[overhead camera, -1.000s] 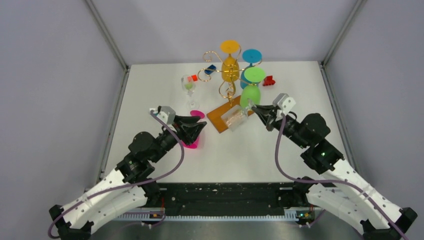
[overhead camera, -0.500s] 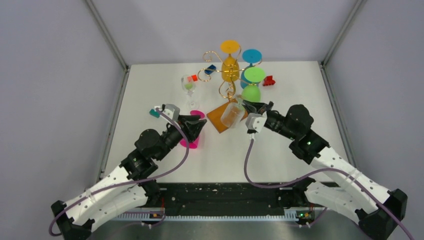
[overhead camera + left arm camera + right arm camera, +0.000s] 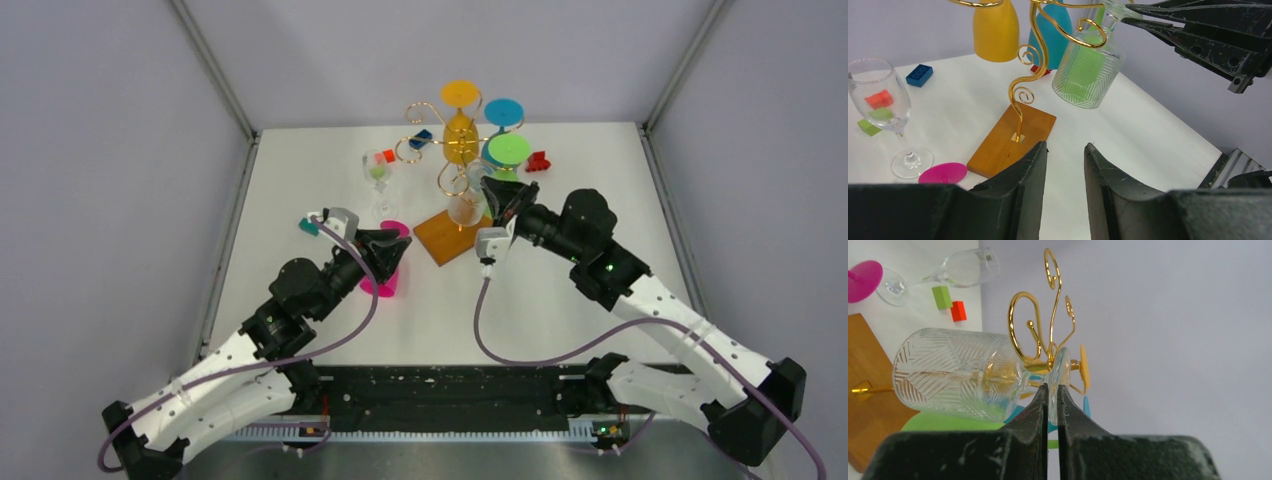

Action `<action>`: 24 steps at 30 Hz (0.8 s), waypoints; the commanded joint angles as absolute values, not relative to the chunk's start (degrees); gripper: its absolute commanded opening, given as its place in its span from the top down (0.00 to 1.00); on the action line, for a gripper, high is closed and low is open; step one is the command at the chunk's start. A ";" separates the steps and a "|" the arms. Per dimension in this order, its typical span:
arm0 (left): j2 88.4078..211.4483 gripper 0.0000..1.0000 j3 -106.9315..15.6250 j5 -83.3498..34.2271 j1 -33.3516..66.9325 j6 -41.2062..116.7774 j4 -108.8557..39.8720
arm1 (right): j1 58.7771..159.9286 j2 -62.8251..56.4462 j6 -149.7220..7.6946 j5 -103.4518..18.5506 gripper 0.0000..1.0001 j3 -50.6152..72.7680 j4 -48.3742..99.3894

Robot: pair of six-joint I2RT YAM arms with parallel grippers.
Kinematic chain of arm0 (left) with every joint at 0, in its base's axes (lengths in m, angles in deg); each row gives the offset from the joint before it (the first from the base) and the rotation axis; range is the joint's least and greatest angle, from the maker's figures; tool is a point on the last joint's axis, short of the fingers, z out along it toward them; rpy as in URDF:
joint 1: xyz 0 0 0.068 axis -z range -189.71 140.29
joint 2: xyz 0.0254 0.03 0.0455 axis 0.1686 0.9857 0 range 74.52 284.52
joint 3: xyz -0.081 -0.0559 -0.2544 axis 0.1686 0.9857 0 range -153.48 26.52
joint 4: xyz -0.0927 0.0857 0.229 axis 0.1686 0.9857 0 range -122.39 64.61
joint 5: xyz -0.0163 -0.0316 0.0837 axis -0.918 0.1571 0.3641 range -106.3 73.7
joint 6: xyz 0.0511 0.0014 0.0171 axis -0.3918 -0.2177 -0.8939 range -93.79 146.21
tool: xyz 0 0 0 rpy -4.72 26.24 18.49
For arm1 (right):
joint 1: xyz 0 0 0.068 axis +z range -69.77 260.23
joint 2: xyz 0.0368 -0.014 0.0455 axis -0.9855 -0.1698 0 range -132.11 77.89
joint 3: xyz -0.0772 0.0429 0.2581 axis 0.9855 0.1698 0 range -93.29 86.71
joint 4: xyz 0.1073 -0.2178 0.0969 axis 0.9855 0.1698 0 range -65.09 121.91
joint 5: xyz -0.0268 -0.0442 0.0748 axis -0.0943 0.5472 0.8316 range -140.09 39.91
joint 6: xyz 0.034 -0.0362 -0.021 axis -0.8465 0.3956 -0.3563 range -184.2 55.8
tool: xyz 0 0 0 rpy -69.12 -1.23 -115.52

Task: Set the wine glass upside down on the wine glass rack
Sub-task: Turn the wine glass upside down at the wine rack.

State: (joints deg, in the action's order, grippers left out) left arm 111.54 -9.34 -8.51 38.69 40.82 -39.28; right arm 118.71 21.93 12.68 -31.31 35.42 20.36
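While the right gripper (image 3: 1052, 390) has its fingers clamped on the foot of the etched glass (image 3: 1087, 72), that glass hangs foot up and mouth down, its long axis leaning a little off upright. It is in the air just beside the gold wire stem of the rack (image 3: 1035, 55) and above the flat orange-brown wooden base (image 3: 1013, 136); whether it touches a curl, I cannot tell. Its clear bowl is nearly straight-walled, cut with slanting lines, and rounded at the shoulder. Smooth opaque yellow (image 3: 460, 138), blue (image 3: 1060, 30) and green (image 3: 508, 150) glasses hang inverted on the spiral arms. The left gripper (image 3: 1064, 165) is high above the table, left of the base, its dark fingers apart, with nothing between them.
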 commanded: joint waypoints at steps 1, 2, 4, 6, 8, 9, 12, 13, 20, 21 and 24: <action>111.35 0.62 -9.21 -7.70 38.46 40.00 -42.40 | 119.16 20.59 19.98 -33.06 1.00 30.24 18.14; 111.28 0.62 -9.21 -7.70 38.47 39.96 -42.35 | 119.16 20.17 20.42 -33.12 1.00 29.74 18.22; 111.28 0.62 -9.12 -7.67 38.46 39.84 -42.53 | 119.16 19.00 21.08 -32.89 1.00 28.94 18.20; 111.32 0.62 -9.25 -7.70 38.48 39.75 -42.54 | 119.16 17.93 21.66 -32.93 1.00 28.27 17.81; 111.31 0.62 -9.06 -7.77 38.46 39.75 -42.58 | 119.12 17.04 22.31 -32.84 1.00 27.47 17.88; 111.21 0.62 -9.00 -7.77 38.46 39.79 -42.56 | 119.18 16.68 22.51 -32.86 1.00 27.15 17.76; 110.76 0.62 -8.65 -7.57 38.46 39.83 -42.48 | 119.17 15.53 23.18 -32.59 1.00 26.17 17.74; 110.65 0.62 -8.54 -7.40 38.47 39.75 -42.53 | 119.16 15.15 23.35 -32.56 1.00 25.84 17.82; 109.98 0.62 -8.39 -6.86 38.46 39.31 -42.06 | 119.16 13.39 24.13 -31.90 1.00 24.21 18.50; 109.96 0.63 -8.41 -6.77 38.46 39.24 -41.97 | 119.14 13.27 24.13 -31.56 1.00 24.14 18.57; 109.91 0.63 -8.31 -6.73 38.46 39.08 -41.80 | 119.16 12.67 24.21 -30.63 1.00 23.52 19.07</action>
State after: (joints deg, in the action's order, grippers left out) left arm 110.68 -8.75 -7.61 38.69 39.94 -39.28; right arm 118.68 12.64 22.82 -32.92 28.10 23.39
